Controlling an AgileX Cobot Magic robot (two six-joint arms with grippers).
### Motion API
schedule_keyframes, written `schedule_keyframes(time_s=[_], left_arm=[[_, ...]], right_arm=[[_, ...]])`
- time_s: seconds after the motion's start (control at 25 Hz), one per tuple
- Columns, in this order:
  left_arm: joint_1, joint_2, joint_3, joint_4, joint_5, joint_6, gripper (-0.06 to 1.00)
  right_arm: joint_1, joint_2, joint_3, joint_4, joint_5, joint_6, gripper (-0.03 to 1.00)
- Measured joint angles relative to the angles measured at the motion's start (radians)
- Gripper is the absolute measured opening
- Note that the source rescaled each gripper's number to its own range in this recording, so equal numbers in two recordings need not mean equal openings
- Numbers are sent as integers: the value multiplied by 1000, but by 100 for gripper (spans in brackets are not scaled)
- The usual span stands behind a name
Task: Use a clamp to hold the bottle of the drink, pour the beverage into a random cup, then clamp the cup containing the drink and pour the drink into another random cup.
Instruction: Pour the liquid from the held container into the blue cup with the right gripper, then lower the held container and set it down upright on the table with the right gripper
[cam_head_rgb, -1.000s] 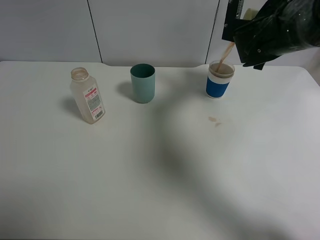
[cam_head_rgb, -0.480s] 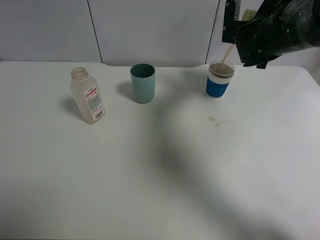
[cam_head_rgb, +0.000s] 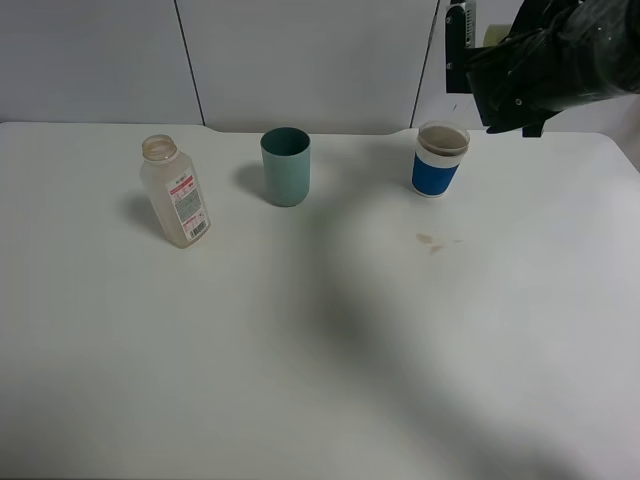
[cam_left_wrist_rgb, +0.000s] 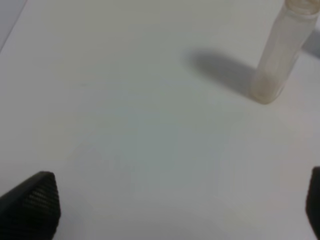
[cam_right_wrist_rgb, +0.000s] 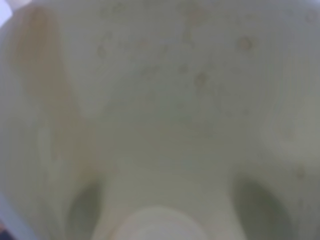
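Observation:
My right gripper (cam_head_rgb: 510, 70) is at the back right, shut on a pale cream cup (cam_head_rgb: 494, 34) held just above and behind the blue-and-white paper cup (cam_head_rgb: 440, 160). The blue cup holds brown drink. No stream is falling. In the right wrist view the held cup's wet inside (cam_right_wrist_rgb: 160, 120) fills the frame, with a faint brown trace. The clear bottle (cam_head_rgb: 176, 192), uncapped and nearly empty, stands at the left; it also shows in the left wrist view (cam_left_wrist_rgb: 280, 55). My left gripper (cam_left_wrist_rgb: 172, 205) is open and empty over bare table, well short of the bottle.
A teal cup (cam_head_rgb: 286, 166) stands upright at the back centre between the bottle and the blue cup. Small brown spill spots (cam_head_rgb: 432, 241) lie on the white table (cam_head_rgb: 300, 350) in front of the blue cup.
The brown stream from the held cup into the blue cup has thinned and stopped. My right gripper has turned slightly with the cup. Faint extra spill spots show on the table.

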Motion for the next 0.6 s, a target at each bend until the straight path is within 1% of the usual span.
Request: schedule_keyframes(time_s=[0.16,0.28,0.36,0.4,0.52,0.56,0.6], left_arm=[[0,0,0,0,0,0,100],[0,0,0,0,0,0,100],[0,0,0,0,0,0,100],[0,0,0,0,0,0,100],[0,0,0,0,0,0,100],[0,0,0,0,0,0,100],[0,0,0,0,0,0,100]], right_arm=[[0,0,0,-1,0,-90,3],[0,0,0,-1,0,-86,3],[0,0,0,-1,0,-31,3],[0,0,0,-1,0,-31,3],[0,0,0,-2,0,134,3],[0,0,0,2,0,210,3],[0,0,0,26,-3,342,3]])
